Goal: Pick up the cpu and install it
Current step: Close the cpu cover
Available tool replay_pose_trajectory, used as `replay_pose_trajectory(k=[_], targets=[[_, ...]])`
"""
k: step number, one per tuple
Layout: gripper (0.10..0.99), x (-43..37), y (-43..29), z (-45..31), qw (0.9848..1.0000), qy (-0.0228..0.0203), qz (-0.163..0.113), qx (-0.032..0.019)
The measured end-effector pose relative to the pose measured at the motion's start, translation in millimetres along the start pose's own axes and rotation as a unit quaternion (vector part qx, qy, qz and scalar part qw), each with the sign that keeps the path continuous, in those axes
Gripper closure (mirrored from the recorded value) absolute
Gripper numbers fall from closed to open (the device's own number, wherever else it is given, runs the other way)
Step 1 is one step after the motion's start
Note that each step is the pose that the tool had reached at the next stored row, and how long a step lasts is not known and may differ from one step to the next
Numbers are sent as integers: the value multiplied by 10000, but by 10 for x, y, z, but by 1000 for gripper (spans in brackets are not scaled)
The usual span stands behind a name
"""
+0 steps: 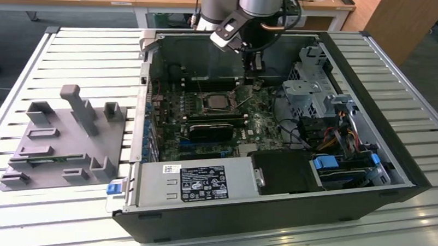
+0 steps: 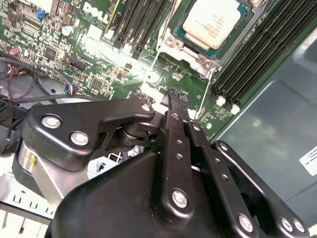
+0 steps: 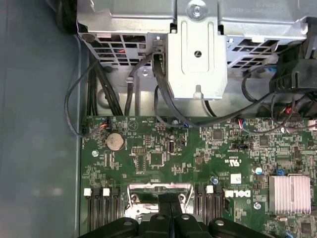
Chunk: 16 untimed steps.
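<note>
The cpu (image 1: 218, 103) lies flat in the motherboard socket inside the open computer case, silver top up. In the second wrist view the cpu (image 2: 213, 20) sits within the metal socket frame, and a thin wire lever (image 2: 204, 94) runs along the frame's side. My gripper (image 1: 253, 75) hangs just past the socket on the exterior view's right. Its black fingertips (image 2: 173, 95) are pressed together with nothing visible between them, close over the board beside the lever. In the first wrist view the gripper (image 3: 171, 206) points at the socket frame (image 3: 158, 191).
The grey fixture tray (image 1: 65, 139) lies on the slatted table at the exterior view's left. Inside the case are a black block (image 1: 215, 131) near the socket, the power supply (image 1: 195, 182), a metal drive cage (image 1: 315, 77) and loose cables (image 3: 148, 89).
</note>
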<state>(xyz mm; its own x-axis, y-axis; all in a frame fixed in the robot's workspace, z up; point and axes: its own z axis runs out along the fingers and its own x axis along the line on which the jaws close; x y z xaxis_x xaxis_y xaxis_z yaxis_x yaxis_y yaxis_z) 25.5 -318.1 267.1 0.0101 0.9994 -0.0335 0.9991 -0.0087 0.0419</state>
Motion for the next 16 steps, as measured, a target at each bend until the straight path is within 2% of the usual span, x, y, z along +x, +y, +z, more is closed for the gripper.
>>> replay_pose_trajectory(k=[9,16], targets=[[980,43,130,37,10000,2,-40,31],[980,67,196,62,10000,-4,21,46]])
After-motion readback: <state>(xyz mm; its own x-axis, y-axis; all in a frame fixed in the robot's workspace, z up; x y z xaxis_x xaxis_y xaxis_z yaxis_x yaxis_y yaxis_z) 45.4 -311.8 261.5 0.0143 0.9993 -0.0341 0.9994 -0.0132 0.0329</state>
